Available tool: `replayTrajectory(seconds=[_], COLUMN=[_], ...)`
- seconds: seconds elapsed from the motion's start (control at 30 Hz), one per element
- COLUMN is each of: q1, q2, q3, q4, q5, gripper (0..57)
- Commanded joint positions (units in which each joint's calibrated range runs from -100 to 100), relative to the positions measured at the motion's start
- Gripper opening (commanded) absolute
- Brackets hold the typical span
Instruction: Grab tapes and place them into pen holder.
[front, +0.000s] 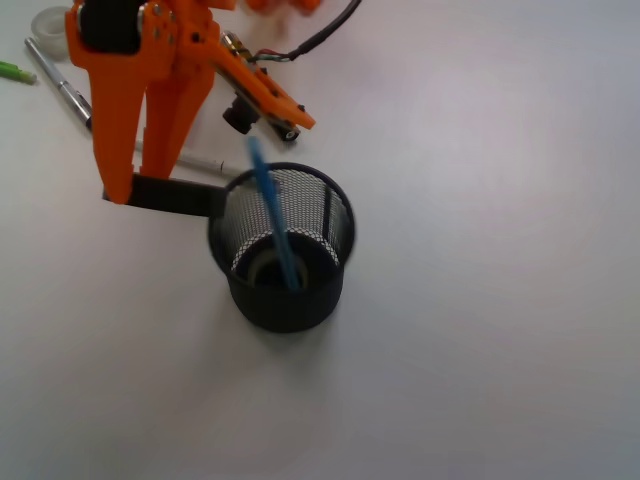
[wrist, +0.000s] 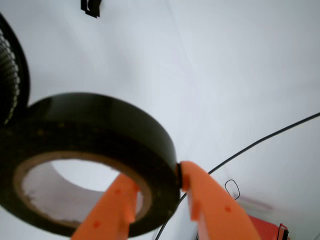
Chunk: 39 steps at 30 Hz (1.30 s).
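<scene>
My gripper (front: 140, 185) is shut on the larger black tape (front: 180, 196), seen edge-on just left of the pen holder (front: 300, 300) and level with its rim. In the wrist view the black tape (wrist: 100, 125) with its tan core fills the left side. One orange finger (wrist: 107, 210) sits inside the ring and the other (wrist: 210, 200) presses its outer wall, so the gripper (wrist: 152, 192) pinches the wall. The pen holder's mesh (wrist: 10, 75) shows at the left edge, beside the roll. A pale ring (front: 258, 268) lies at the holder's bottom. A whitish tape (front: 48, 20) rests at the far top left.
A blue pen (front: 272, 215) leans in the holder, its top sticking out over the back rim. A silver pen (front: 60, 80), a green marker (front: 15, 72) and a white pen (front: 205, 162) lie at the back left. A black cable (front: 325, 35) runs behind the arm.
</scene>
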Motion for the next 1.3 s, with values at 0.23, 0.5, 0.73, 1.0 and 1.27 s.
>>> replayTrajectory(seconds=[0.23, 0.5, 0.73, 1.0, 1.27], q1=[-7.3, -7.7, -7.9, -10.0, -10.6], q2=[-5.1, -3.9, 1.5, 1.8, 1.6], q3=[-3.0, -2.5, -3.0, -3.0, -3.1], q4=[0.1, 11.5, 11.9, 11.9, 13.2], q5=[0.0, -6.1, -6.8, -6.8, -7.4], gripper=[0.2, 0.3, 12.9, 35.1, 35.1])
